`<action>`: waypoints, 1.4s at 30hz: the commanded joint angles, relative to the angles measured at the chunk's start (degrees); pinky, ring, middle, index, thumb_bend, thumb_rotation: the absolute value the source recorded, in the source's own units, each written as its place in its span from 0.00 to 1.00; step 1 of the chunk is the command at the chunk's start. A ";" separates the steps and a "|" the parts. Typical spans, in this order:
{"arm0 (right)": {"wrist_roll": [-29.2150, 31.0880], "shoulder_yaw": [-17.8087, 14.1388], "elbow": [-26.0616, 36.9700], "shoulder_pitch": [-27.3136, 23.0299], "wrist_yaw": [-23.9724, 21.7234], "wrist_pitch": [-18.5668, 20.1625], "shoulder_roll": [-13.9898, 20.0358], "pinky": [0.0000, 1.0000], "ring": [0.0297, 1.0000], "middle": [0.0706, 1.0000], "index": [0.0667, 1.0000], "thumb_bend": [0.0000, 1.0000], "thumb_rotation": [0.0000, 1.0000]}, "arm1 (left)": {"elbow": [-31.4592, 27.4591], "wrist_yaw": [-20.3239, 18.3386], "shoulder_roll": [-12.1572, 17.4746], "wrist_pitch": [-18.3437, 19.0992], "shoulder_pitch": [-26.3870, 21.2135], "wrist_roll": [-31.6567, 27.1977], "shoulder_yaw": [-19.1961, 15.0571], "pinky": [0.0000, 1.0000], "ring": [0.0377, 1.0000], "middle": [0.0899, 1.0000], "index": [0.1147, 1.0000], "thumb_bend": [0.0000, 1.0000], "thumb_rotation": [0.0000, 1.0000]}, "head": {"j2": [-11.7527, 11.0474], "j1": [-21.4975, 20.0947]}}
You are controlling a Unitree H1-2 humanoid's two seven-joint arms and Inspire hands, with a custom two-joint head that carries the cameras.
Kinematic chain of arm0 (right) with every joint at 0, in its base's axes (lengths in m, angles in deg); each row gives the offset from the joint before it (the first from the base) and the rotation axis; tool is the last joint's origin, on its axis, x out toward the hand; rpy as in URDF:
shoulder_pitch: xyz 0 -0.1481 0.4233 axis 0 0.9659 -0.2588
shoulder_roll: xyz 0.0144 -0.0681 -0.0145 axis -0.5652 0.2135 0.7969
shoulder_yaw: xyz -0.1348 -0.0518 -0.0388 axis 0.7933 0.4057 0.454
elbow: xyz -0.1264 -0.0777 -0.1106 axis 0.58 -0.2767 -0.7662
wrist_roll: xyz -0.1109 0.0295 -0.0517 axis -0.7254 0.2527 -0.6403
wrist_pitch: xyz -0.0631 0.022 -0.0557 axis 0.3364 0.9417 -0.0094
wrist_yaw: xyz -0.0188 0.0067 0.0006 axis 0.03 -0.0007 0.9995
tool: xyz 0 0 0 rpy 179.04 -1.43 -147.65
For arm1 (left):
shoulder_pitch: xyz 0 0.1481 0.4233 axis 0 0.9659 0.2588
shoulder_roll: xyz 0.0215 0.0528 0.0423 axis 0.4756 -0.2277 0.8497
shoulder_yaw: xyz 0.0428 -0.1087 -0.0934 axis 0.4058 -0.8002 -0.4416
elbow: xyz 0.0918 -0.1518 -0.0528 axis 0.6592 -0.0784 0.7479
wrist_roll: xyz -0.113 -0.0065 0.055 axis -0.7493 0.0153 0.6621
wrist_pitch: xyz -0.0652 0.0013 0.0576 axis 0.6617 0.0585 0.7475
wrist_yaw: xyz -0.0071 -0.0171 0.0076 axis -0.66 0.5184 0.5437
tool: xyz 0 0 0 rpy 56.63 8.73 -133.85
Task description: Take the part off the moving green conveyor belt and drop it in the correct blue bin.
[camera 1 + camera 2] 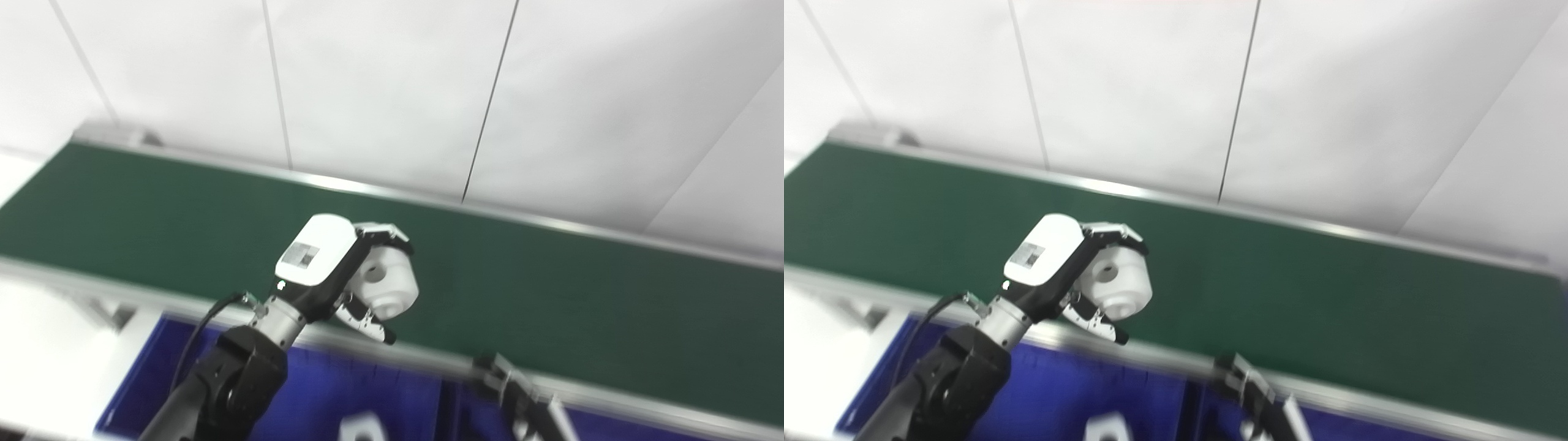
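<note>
- A long green conveyor belt (551, 294) runs across the far side of the worktop, with a white wall (392, 79) behind it.
- Blue bins (343, 392) sit along the near edge of the worktop, just under the belt's silver rail (392, 352). A dark wall seems to split them into a left bin and a right bin.
- The left hand (349, 269) is up in the air over the near edge of the belt. Its fingers are wrapped around a white part (387, 283), a round piece with a hole in it.
- The part is off the belt now, so I think the picking is done.
- The part is not in a bin yet. The hand needs to come toward the near edge and let go over the left bin.
- Another small white piece (362, 427) already lies in the left bin, near the bottom edge. It is too blurry to say if it matches.
- Only a bit of the right hand (527, 398) shows at the near edge, low and blurry. I cannot tell if it is open or closed.
</note>
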 commanded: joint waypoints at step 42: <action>7.07 -2.48 6.20 -1.09 -4.34 4.18 3.78 0.78 0.82 0.85 0.87 0.88 0.90 | -3.27 0.85 -6.71 2.50 17.00 15.21 -3.11 0.23 0.26 0.34 0.44 0.52 0.00 | 4.08 5.21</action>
